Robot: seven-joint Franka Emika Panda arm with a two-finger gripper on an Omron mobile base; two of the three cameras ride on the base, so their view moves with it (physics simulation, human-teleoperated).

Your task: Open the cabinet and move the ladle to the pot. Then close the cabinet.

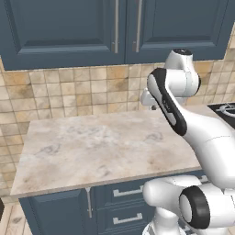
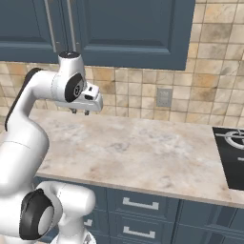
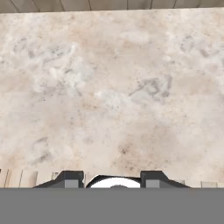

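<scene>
Dk blue-grey cabinet (image 1: 69,32) w/ silver handles, beige marbled counter (image 1: 105,147), tan tile backsplash (image 1: 69,92)

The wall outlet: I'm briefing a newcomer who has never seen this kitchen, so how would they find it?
Start at the dark blue-grey wall cabinet above the marble counter. On the tan tiled backsplash below the cabinet's right end sits the wall outlet. It is the lone grey rectangular plate among the beige and brown square tiles.

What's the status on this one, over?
Gripper above the counter, fingers apart, nothing between them. Cabinet doors shut, handles untouched. Nothing in the way.
</scene>
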